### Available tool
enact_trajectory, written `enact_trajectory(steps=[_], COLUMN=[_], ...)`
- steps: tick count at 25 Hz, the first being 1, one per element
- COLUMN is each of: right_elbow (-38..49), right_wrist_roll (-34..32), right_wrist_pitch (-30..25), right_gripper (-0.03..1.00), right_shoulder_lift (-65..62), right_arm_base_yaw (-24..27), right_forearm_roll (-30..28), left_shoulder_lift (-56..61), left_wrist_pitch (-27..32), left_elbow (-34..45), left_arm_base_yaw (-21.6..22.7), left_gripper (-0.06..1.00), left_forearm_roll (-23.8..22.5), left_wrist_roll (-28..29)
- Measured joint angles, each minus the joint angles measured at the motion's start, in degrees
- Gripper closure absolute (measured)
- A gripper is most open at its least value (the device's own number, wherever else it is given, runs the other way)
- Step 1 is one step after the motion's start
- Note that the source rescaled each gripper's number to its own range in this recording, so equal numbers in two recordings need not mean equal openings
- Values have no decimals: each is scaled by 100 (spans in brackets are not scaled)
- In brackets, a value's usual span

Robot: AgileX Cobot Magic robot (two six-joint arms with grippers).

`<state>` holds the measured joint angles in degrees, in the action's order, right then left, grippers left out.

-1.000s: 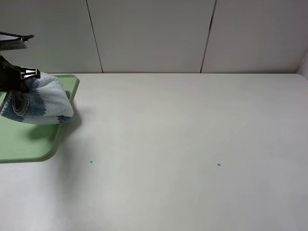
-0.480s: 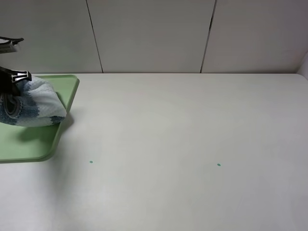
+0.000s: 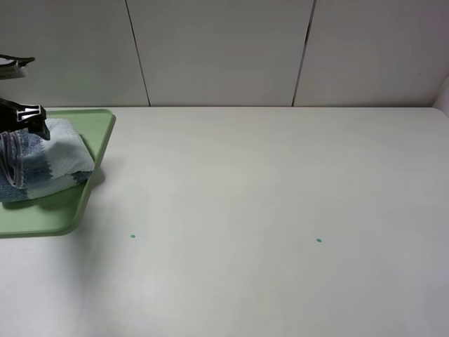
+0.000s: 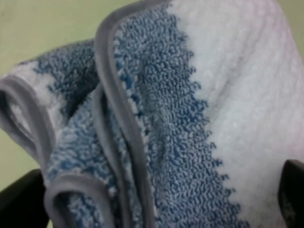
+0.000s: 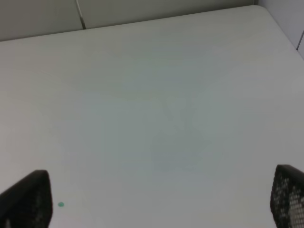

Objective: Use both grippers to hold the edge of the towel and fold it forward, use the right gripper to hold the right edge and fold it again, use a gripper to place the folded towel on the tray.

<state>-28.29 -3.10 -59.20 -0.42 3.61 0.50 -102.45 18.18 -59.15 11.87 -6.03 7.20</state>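
The folded terry-cloth towel [image 3: 50, 163], striped in broad blue-grey and pale white bands with a thin grey hem, lies on the flat light green plastic tray [image 3: 99, 133] with rounded corners and a low raised rim, at the far left of the white tabletop [image 3: 266, 210] in the high view. It sits on the tray's right half, its right edge close to the tray's right rim but inside it, with bare green tray showing in front of it and behind it. The matte black left gripper [image 3: 21, 116] is directly over the towel's left, rear part, at the very edge of the high view, so only part of it is seen. In the left wrist view the towel [image 4: 190, 118] fills nearly the whole picture: stacked folded layers with grey hem lines curling along the blue pile, a white stripe beside them, and a sliver of green tray [image 4: 42, 28] behind. The left gripper [image 4: 156, 199] shows there only as two dark fingertips [image 4: 19, 199] at opposite lower corners, spread wide with the towel lying between them; whether either tip touches the cloth cannot be told. The right gripper [image 5: 156, 199] is out of the high view; its wrist view shows its two black fingertips [image 5: 28, 199] spread far apart over bare white tabletop [image 5: 156, 104], with a small green dot [image 5: 61, 204] on the surface near one tip and nothing between them.
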Motion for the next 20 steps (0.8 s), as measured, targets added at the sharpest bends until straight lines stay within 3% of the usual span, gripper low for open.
enact_trajectory(steps=[13, 20], right_elbow=[0, 0], right_wrist_roll=[0, 0], right_wrist_pitch=[5, 5], right_gripper=[-3, -3], right_shoulder_lift=[0, 0], right_arm_base_yaw=[0, 0], right_forearm_roll=[0, 0], left_shoulder_lift=[764, 1398], left_wrist_pitch=[832, 1800], left_elbow=[0, 0], left_arm_base_yaw=[0, 0], left_gripper=[-5, -5], left_forearm_roll=[-10, -10], left_wrist_roll=[0, 0])
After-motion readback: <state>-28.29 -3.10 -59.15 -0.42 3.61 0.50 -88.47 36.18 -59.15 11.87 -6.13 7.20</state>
